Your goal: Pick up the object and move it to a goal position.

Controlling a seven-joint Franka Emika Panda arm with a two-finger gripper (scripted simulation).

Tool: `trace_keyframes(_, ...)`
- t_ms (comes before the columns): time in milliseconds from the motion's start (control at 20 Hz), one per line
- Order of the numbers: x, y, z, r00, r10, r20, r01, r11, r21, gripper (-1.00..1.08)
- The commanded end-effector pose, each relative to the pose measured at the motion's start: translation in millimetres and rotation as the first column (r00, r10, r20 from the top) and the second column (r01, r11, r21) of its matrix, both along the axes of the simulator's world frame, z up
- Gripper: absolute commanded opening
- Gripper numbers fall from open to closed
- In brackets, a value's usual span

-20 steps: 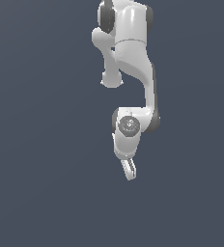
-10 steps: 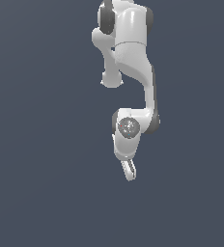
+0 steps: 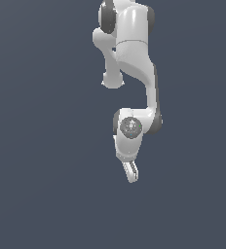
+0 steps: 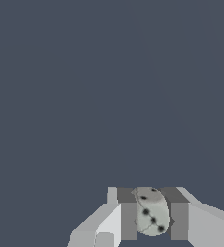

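The object (image 4: 151, 212) is a small pale grey lump with dark spots, like a die. In the wrist view it sits clamped between the two grey fingertips (image 4: 129, 219). My gripper (image 4: 152, 217) is shut on it. In the exterior view the white arm hangs from the top and the gripper (image 3: 131, 174) points down toward the lower middle; the object is hidden there between the fingers.
A plain dark blue-grey surface (image 3: 47, 146) fills both views. No other objects, containers or edges show.
The arm and gripper have shifted very slightly; the fingers look about the same and the hold on the object is unchanged.
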State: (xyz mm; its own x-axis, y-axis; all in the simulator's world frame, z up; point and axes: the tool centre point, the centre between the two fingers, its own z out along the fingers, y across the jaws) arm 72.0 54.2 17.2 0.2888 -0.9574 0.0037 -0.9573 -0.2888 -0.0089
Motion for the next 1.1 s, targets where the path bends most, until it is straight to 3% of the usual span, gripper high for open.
trace_keyframes(0, 7, 3, 13, 1.000, 0.016, 0.017, -0.016, 1.000, -0.001, -1.00)
trace_keyframes(250, 32, 14, 66, 0.993, 0.079, 0.082, -0.079, 0.997, -0.008, -1.00)
trace_keyframes(500, 63, 37, 155, 0.965, 0.184, 0.186, -0.182, 0.983, -0.028, -1.00)
trace_keyframes(750, 85, 73, 277, 0.893, 0.319, 0.318, -0.313, 0.947, -0.070, -1.00)
trace_keyframes(1050, 85, 109, 392, 0.793, 0.434, 0.428, -0.424, 0.897, -0.123, -1.00)
